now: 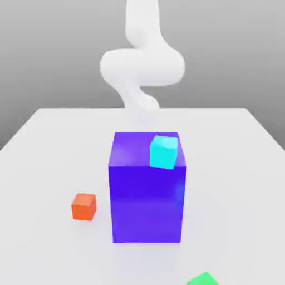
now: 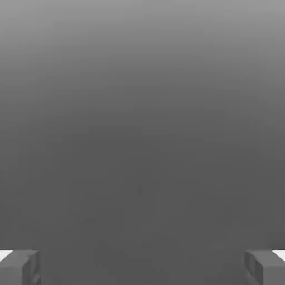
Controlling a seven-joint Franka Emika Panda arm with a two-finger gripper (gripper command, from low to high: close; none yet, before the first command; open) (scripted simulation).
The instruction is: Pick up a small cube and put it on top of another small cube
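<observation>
At the bottom edge of the exterior view, toward five o'clock from the big blue block (image 1: 147,195), a plain bright green cube (image 1: 204,279) is showing a peaked upper part, its lower part cut off, perhaps sitting on the tabletop (image 1: 50,250), while the fingers (image 2: 142,268) are standing wide apart.
</observation>
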